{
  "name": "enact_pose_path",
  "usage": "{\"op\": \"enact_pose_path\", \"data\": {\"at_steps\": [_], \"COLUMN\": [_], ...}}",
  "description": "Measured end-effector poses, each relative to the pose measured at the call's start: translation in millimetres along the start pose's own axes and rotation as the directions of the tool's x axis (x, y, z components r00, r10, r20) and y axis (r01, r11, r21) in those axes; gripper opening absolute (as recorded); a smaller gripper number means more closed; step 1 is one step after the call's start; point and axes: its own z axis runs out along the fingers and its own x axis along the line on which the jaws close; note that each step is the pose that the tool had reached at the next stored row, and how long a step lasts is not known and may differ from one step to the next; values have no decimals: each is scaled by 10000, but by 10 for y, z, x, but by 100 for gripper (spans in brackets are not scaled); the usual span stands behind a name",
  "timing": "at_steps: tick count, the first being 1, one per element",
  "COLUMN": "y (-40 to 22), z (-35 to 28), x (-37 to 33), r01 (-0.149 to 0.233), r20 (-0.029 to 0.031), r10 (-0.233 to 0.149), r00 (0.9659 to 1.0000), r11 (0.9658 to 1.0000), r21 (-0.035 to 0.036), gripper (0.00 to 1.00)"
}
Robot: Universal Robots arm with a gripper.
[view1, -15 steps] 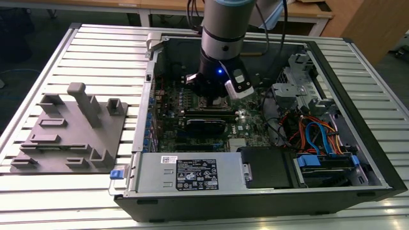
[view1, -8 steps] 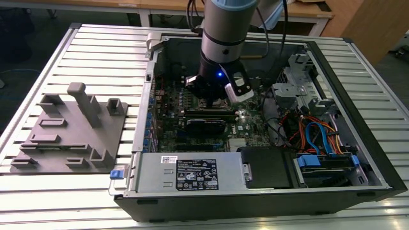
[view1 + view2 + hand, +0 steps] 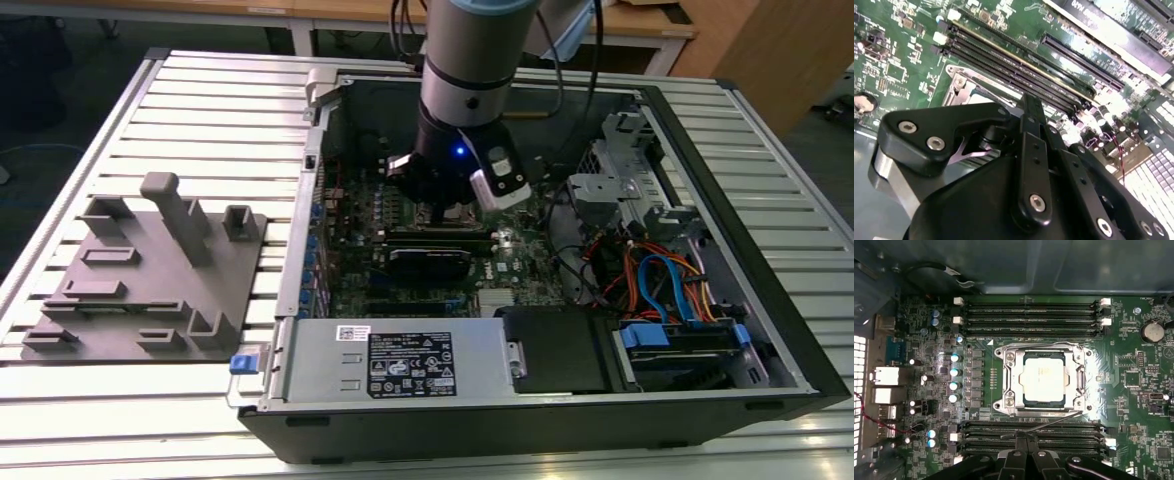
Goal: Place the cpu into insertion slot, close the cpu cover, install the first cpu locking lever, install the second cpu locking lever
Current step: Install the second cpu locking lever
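The cpu [image 3: 1044,377], a pale silver square, lies in the insertion slot [image 3: 1041,411] on the green motherboard. The cpu cover [image 3: 1010,381] lies flat over it, and the chip shows through its window. A thin wire locking lever [image 3: 1056,420] runs slanted along the socket side nearest my gripper, one end raised off the frame. Another lever [image 3: 1036,345] lies straight along the far side. My gripper [image 3: 1025,436] is shut with its tips together near the slanted lever's raised end. In the second wrist view the fingers [image 3: 1032,107] hide most of the socket [image 3: 960,82]. In the exterior view the gripper [image 3: 447,205] is inside the case.
Black memory slots [image 3: 1029,315] flank the socket on both sides. Case walls [image 3: 318,120] surround the board. A drive cage with coloured cables [image 3: 654,275] is at the exterior view's right. The power supply [image 3: 394,365] sits in front. A grey fixture plate [image 3: 147,270] lies outside, at the exterior view's left.
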Motion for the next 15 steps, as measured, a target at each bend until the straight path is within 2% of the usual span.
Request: {"op": "enact_pose_path", "data": {"at_steps": [9,11,15], "y": [6,7,6], "z": [-18,-18,-1], "x": [0,1,0], "r01": [-1,-1,1], "r20": [-17,-21,-50], "r10": [1,1,-2], "r00": [10000,10000,10000], "r11": [10000,10000,9998], "r21": [-8,-45,-207], "gripper": [11,11,11]}}
